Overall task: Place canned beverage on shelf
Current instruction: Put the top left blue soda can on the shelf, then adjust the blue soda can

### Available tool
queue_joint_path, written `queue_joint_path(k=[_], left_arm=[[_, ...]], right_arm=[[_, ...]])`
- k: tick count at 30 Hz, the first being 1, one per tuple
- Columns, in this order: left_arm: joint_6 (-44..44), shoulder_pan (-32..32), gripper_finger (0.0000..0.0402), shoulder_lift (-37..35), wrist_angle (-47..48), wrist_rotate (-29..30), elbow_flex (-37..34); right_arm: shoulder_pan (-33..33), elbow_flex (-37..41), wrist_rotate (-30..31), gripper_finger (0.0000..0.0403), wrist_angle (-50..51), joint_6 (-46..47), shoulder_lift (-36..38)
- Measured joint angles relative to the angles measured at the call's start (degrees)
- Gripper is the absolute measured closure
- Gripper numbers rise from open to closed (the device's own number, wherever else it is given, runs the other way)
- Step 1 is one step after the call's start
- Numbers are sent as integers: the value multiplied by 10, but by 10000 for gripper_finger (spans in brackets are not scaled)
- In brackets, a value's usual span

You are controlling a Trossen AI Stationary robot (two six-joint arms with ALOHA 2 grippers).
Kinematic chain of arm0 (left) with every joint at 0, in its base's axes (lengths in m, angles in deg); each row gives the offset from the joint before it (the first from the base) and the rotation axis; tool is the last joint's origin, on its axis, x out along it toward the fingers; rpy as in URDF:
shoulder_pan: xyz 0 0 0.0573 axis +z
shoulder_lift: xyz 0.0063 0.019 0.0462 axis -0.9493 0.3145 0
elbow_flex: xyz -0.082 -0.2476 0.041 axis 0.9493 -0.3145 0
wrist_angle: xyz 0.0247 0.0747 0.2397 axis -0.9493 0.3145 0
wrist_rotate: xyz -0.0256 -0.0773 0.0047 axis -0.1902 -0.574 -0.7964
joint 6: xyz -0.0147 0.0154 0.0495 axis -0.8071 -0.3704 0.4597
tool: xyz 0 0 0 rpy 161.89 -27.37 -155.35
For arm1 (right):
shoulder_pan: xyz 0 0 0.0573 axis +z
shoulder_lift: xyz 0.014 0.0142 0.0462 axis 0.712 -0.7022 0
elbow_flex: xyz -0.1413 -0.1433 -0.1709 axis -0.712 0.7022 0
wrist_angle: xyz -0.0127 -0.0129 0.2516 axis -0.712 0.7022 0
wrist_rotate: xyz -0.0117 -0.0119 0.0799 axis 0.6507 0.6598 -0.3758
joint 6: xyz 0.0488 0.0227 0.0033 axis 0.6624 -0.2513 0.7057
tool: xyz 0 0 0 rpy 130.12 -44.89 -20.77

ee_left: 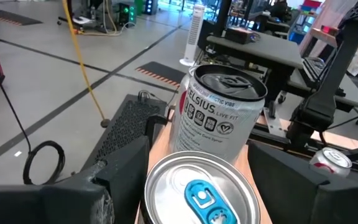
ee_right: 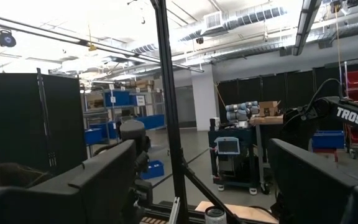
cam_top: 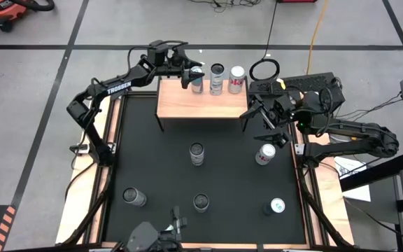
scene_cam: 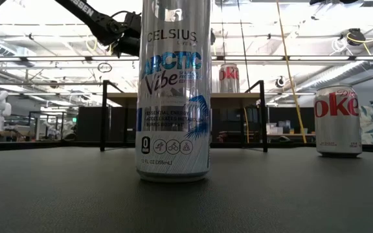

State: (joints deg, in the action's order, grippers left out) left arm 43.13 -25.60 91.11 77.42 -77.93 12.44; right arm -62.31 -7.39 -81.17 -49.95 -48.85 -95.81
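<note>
The shelf [cam_top: 201, 103] is a light-wood board on thin black legs at the table's far middle; it also shows in the low view [scene_cam: 238, 96]. Three cans stand in a row along its far edge: a silver can with a blue tab [cam_top: 197, 82], a Celsius can [cam_top: 217, 78] and a Coke can [cam_top: 237, 79]. My left gripper [cam_top: 192, 74] is part open around the blue-tab can [ee_left: 201, 190]. My right gripper [cam_top: 256, 117] is open and empty, just off the shelf's right end, and a shelf leg [ee_right: 166, 93] stands before it. My left gripper has the blue-tab can's top between its two fingers [ee_left: 73, 196], one on each side. The fingers come level from the table's left, slanting slightly down. The can is upright at the shelf's far left; its base is hidden.
Several loose cans stand on the black table: a tall Celsius can [cam_top: 197, 154], a Diet Coke [cam_top: 265, 154], and three near the front [cam_top: 134, 197], [cam_top: 201, 203], [cam_top: 276, 206]. A cable coil [cam_top: 264, 68] and dark gear [cam_top: 306, 87] lie beyond the shelf's right end.
</note>
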Motion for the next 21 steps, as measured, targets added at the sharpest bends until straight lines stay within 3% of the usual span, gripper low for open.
queue_joint_path(k=[7,14,21], left_arm=[[0,0,129,-13,-13,1,0],[-3,0,129,-48,-14,42,0],[-73,-23,130,-66,-8,-40,0]], right_arm=[[0,0,0,57,1,0,0],[0,0,0,57,7,0,0],[0,0,0,57,12,0,0]])
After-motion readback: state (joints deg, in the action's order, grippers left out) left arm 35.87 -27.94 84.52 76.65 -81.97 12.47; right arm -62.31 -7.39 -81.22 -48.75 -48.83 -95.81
